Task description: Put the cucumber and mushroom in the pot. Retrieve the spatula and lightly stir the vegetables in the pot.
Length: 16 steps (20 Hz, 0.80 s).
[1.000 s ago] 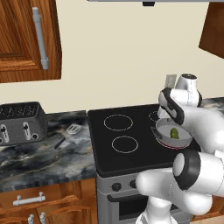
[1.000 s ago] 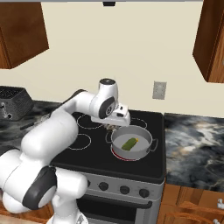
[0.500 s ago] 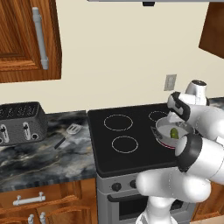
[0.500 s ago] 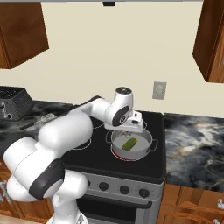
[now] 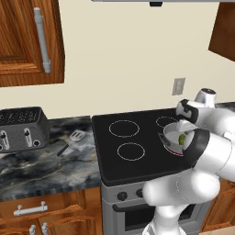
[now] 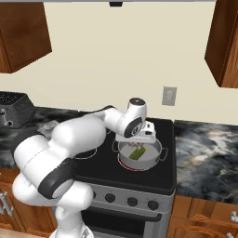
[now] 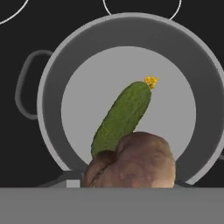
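The grey pot (image 7: 51, 83) stands on the stove's front right burner, and the green cucumber (image 7: 122, 116) lies on its pale bottom. Close to the hand camera, the brown mushroom (image 7: 136, 161) hangs above the pot's near rim. My gripper (image 6: 139, 143) is shut on the mushroom and hovers over the pot (image 6: 126, 158), just above the cucumber (image 6: 138, 153); the mushroom hides the fingertips. From the left base, the pot (image 5: 168, 139) and the cucumber (image 5: 182, 139) show behind my arm. The spatula (image 5: 73, 139) lies on the counter left of the stove.
The black stove top (image 5: 137, 147) has three bare burners. A dark toaster (image 5: 20, 128) stands on the marble counter at the far left, to the left of the spatula. More counter (image 6: 204, 153) runs right of the stove. Wooden cabinets hang above.
My hand has swung right from the pot's left side to a spot over the pot, carrying the mushroom. The cucumber lies still in the pot.
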### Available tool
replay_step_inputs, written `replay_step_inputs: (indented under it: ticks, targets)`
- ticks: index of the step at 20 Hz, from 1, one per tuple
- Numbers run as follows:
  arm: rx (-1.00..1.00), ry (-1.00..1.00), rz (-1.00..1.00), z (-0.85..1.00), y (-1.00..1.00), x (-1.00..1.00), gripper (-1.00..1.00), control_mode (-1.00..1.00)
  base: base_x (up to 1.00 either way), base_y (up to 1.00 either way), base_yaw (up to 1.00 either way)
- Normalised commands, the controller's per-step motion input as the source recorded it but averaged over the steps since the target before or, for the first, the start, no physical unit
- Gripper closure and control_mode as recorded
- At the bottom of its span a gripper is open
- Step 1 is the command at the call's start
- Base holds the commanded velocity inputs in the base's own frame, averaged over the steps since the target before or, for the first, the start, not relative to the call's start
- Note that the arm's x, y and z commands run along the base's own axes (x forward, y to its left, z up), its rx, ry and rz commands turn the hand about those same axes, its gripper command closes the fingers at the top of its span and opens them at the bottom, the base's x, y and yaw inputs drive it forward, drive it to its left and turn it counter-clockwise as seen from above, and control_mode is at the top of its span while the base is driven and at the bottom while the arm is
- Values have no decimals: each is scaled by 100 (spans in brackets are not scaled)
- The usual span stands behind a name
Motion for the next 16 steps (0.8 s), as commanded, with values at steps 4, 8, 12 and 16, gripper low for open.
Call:
replay_step_inputs:
  ticks: [4,8,12,16]
  targets:
    - [0,4,8,-28,0,7,100,-100,0,0,0]
    - [0,5,7,-24,0,7,100,-100,0,0,0]
    - [0,2,6,-26,0,14,100,-100,0,0,0]
    - [0,0,5,-5,0,13,100,-100,0,0,0]
